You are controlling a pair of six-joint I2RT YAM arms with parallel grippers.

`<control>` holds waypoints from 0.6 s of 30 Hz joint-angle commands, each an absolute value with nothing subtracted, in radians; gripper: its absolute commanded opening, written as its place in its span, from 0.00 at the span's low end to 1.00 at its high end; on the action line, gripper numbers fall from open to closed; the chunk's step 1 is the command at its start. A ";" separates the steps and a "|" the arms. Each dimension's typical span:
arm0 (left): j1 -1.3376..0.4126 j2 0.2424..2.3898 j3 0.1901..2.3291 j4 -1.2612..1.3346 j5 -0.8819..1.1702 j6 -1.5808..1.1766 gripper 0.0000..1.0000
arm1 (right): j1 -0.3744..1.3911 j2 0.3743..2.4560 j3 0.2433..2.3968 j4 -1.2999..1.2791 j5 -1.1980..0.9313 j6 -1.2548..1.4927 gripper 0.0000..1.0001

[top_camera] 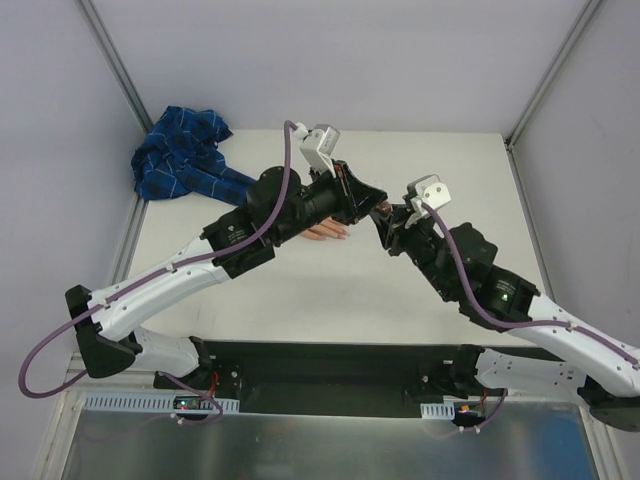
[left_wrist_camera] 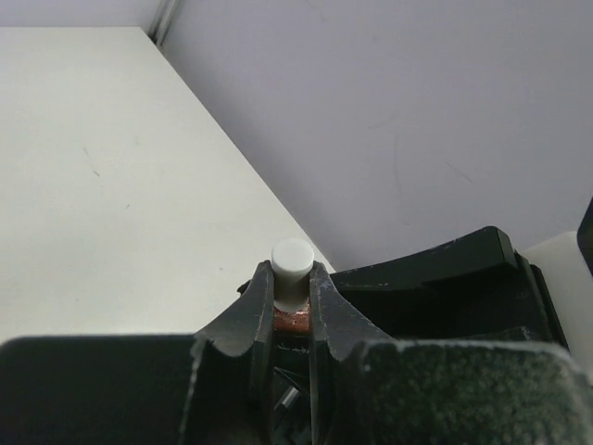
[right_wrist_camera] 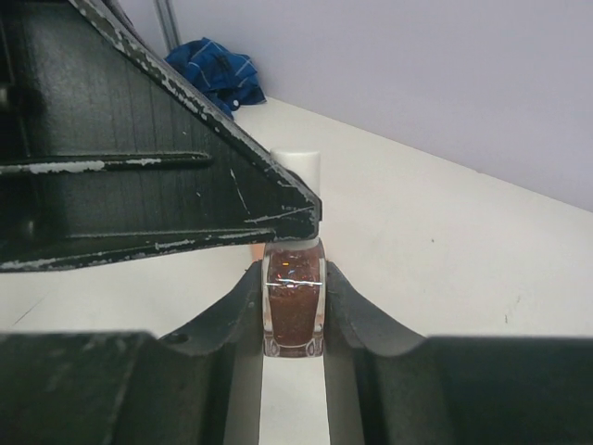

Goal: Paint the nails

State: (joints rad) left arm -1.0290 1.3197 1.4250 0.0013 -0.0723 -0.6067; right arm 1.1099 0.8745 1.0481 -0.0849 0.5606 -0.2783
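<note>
Two claws, left (left_wrist_camera: 293,306); right (right_wrist_camera: 294,306), grip one bottle (right_wrist_camera: 294,311).

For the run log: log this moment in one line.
left hand: shut on cap | right hand: shut on polish bottle | nails: unpainted

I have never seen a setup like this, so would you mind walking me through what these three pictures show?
Two robot arms are bolted at the near edge of a white table. The overhead picture looks down from behind them; the other two come from cameras on each wrist. On the table lies a fake hand in a blue plaid sleeve, mostly hidden by the left arm. The right gripper clamps a bottle of reddish glitter polish. The left gripper is closed on its white cap. The nails are too small to make out here.
</note>
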 commanded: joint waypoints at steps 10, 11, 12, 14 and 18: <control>-0.968 1.146 1.333 0.098 0.323 -0.592 0.71 | 1.026 0.735 1.060 -0.115 0.094 -0.203 0.00; -0.953 1.131 1.291 0.121 0.353 -0.604 0.73 | 1.022 0.714 1.055 -0.129 0.045 -0.198 0.00; -0.937 1.115 1.267 0.156 0.379 -0.635 0.74 | 1.011 0.703 1.051 -0.135 0.025 -0.181 0.00; -0.875 1.088 1.197 0.292 0.505 -0.675 0.75 | 1.000 0.666 1.035 -0.149 0.009 -0.158 0.00; -0.782 1.144 1.172 0.529 0.785 -0.862 0.71 | 0.933 0.624 1.019 -0.160 -0.124 -0.092 0.00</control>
